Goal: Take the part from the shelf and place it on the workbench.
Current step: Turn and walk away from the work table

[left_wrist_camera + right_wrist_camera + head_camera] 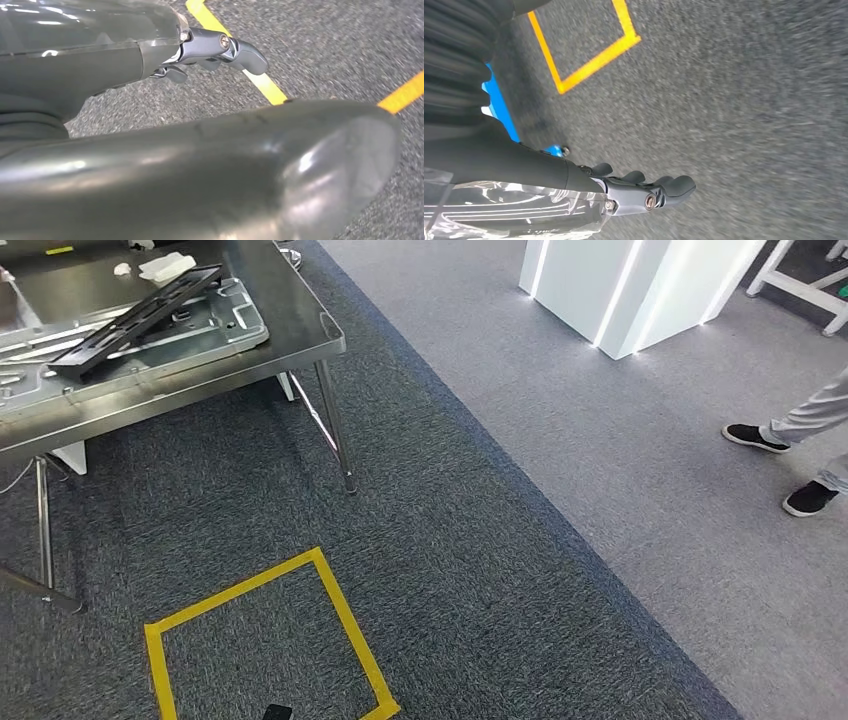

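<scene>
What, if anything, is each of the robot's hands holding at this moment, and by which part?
Nothing. The left hand and the right hand both hang over the dark grey carpet with nothing between their fingers.

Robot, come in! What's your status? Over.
Left hand and right hand empty, hanging over carpet. Black part lies on metal tray, on workbench. Person's shoes off right.

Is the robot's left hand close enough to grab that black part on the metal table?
Probably not yet. The left hand hangs low over the carpet by the yellow tape, while the black part lies up on the metal table, away from it.
</scene>
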Controlling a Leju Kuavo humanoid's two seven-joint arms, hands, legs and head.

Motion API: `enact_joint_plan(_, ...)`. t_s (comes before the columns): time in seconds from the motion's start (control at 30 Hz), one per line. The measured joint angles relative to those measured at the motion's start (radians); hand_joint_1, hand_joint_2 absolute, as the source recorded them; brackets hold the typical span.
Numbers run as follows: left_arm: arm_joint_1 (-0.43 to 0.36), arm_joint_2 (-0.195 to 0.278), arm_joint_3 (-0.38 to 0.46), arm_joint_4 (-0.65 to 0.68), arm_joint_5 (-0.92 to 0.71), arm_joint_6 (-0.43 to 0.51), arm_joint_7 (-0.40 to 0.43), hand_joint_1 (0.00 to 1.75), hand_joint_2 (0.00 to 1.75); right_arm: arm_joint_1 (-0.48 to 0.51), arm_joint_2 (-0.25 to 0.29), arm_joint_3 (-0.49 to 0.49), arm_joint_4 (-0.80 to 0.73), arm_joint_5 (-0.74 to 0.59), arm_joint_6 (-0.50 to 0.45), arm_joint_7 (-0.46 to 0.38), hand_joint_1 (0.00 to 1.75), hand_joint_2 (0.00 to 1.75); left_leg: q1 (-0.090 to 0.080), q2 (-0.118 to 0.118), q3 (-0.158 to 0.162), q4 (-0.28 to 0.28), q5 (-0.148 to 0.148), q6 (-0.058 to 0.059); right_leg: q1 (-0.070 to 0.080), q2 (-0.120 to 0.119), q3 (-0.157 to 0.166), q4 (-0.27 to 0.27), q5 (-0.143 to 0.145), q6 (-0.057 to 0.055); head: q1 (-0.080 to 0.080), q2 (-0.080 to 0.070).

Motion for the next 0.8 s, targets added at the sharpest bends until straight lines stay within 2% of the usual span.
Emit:
enact_joint_plan(0.07,0.001,0.000,-0.002,0.000,0.000,0.001,0.003,0.00,0.00,-0.002,-0.001,0.000,0.000,0.002,0.001,-0.001,0.00,1.75,-0.005,0.021,0.004,0.005,-0.009,-0.012,0.005,-0.037,0.055,-0.100,0.029,-0.012,0.000,0.000)
enact_joint_plan(0.1,0.001,0.000,-0.004,0.000,0.000,0.002,0.004,0.00,0.00,-0.002,-0.001,0.000,0.000,0.004,0.002,-0.002,0.00,1.75,-0.008,0.031,0.006,0.006,-0.012,-0.018,0.009,-0.043,0.061,-0.116,0.030,-0.020,0.000,0.000)
enact_joint_plan(0.17,0.000,0.001,-0.008,0.000,0.000,0.005,0.005,0.00,0.00,0.001,-0.001,0.000,0.000,0.005,0.002,-0.004,0.00,1.75,-0.008,0.048,0.013,0.006,-0.017,-0.029,0.011,-0.018,0.058,-0.117,0.033,-0.034,0.000,0.000)
enact_joint_plan(0.2,-0.001,0.000,-0.009,0.000,0.000,0.006,0.005,0.00,0.00,0.002,-0.001,0.000,0.000,0.005,0.002,-0.005,0.00,1.75,-0.006,0.037,0.014,0.012,-0.025,-0.035,0.009,-0.006,0.057,-0.119,0.036,-0.040,0.000,0.000)
enact_joint_plan(0.23,-0.001,0.000,-0.011,0.000,0.000,0.006,0.004,0.00,0.00,0.003,-0.001,0.000,0.000,0.005,0.002,-0.006,0.00,1.75,-0.003,0.014,0.007,0.033,-0.042,-0.040,0.007,0.005,0.057,-0.122,0.039,-0.046,0.000,0.000)
enact_joint_plan(0.3,0.003,0.000,-0.015,0.000,-0.002,0.005,0.000,0.00,0.00,0.002,-0.001,0.000,0.000,0.002,0.001,-0.008,0.00,1.75,0.001,-0.047,-0.037,0.136,-0.106,-0.047,0.006,0.027,0.055,-0.124,0.043,-0.057,0.000,0.000)
enact_joint_plan(0.33,0.007,0.000,-0.018,0.000,-0.002,0.004,-0.002,0.00,0.00,0.001,-0.001,0.000,0.000,0.000,0.001,-0.010,0.00,1.75,0.001,-0.063,-0.069,0.206,-0.138,-0.048,0.007,0.040,0.053,-0.124,0.044,-0.060,0.000,0.000)
enact_joint_plan(0.37,0.010,0.000,-0.020,0.000,-0.003,0.002,-0.002,0.00,0.00,0.002,-0.001,0.000,0.000,-0.001,0.000,-0.012,0.00,1.75,0.001,-0.071,-0.096,0.264,-0.158,-0.048,0.009,0.055,0.052,-0.123,0.044,-0.061,0.000,0.000)
enact_joint_plan(0.4,0.013,0.000,-0.021,0.000,-0.002,0.000,-0.003,0.00,0.00,0.003,-0.001,0.000,0.000,-0.002,-0.001,-0.013,0.00,1.75,0.001,-0.074,-0.112,0.294,-0.160,-0.047,0.010,0.070,0.051,-0.122,0.045,-0.062,0.000,0.000)
enact_joint_plan(0.43,0.014,0.000,-0.022,0.000,-0.002,-0.002,-0.004,0.00,0.00,0.004,-0.002,0.000,0.000,-0.002,-0.002,-0.014,0.00,1.75,0.001,-0.075,-0.112,0.288,-0.142,-0.045,0.012,0.085,0.051,-0.121,0.045,-0.062,0.000,0.000)
enact_joint_plan(0.47,0.014,0.000,-0.023,0.000,-0.002,-0.004,-0.005,0.00,0.00,0.005,-0.002,0.000,0.000,-0.002,-0.002,-0.015,0.00,1.75,0.002,-0.080,-0.096,0.247,-0.109,-0.042,0.012,0.100,0.052,-0.119,0.045,-0.062,0.000,0.000)
enact_joint_plan(0.53,0.012,0.001,-0.023,0.000,-0.001,-0.006,-0.006,0.00,0.00,0.005,-0.003,-0.001,0.000,-0.002,-0.003,-0.016,0.00,1.75,0.002,-0.118,-0.044,0.118,-0.039,-0.034,0.013,0.128,0.050,-0.113,0.045,-0.059,0.000,0.000)
enact_joint_plan(0.57,0.011,0.001,-0.023,0.000,0.000,-0.008,-0.006,0.00,0.00,0.004,-0.004,-0.001,0.000,-0.003,-0.003,-0.016,0.00,1.75,0.002,-0.139,-0.025,0.068,-0.018,-0.029,0.013,0.142,0.047,-0.110,0.046,-0.054,0.000,0.000)
enact_joint_plan(0.6,0.010,0.001,-0.023,0.000,0.000,-0.009,-0.006,0.00,0.00,0.003,-0.005,-0.001,0.000,-0.003,-0.003,-0.016,0.00,1.75,0.001,-0.154,-0.015,0.039,-0.011,-0.025,0.013,0.154,0.043,-0.109,0.048,-0.049,0.000,0.000)
enact_joint_plan(0.63,0.009,0.001,-0.023,0.000,0.001,-0.011,-0.006,0.00,0.00,0.003,-0.008,-0.002,0.000,-0.004,-0.004,-0.016,0.00,1.75,-0.001,-0.155,-0.013,0.029,-0.012,-0.021,0.011,0.166,0.039,-0.110,0.050,-0.041,0.000,0.000)
enact_joint_plan(0.67,0.008,0.001,-0.022,0.000,0.001,-0.013,-0.005,0.00,0.00,0.005,-0.010,-0.003,0.000,-0.004,-0.004,-0.016,0.00,1.75,-0.001,-0.145,-0.012,0.025,-0.009,-0.016,0.010,0.177,0.036,-0.112,0.054,-0.033,0.000,0.000)
enact_joint_plan(0.7,0.006,0.001,-0.022,0.000,0.001,-0.013,-0.004,0.00,0.00,0.007,-0.012,-0.004,0.000,-0.004,-0.004,-0.013,0.00,1.75,-0.001,-0.132,-0.008,0.018,-0.004,-0.009,0.009,0.174,0.033,-0.110,0.053,-0.028,0.000,0.000)
enact_joint_plan(0.73,0.005,0.001,-0.022,0.000,0.002,-0.013,-0.003,0.00,0.00,0.008,-0.015,-0.005,0.000,-0.001,-0.003,-0.008,0.00,1.75,0.000,-0.119,-0.005,0.011,0.001,-0.002,0.010,0.154,0.027,-0.097,0.044,-0.024,0.000,0.000)
enact_joint_plan(0.8,0.005,0.002,-0.022,0.000,0.007,-0.009,0.000,0.00,0.00,0.003,-0.021,-0.006,0.000,0.013,-0.001,0.013,0.00,1.75,-0.001,-0.090,-0.002,0.001,0.009,0.011,0.012,0.088,-0.012,-0.015,-0.008,-0.018,0.000,0.000)
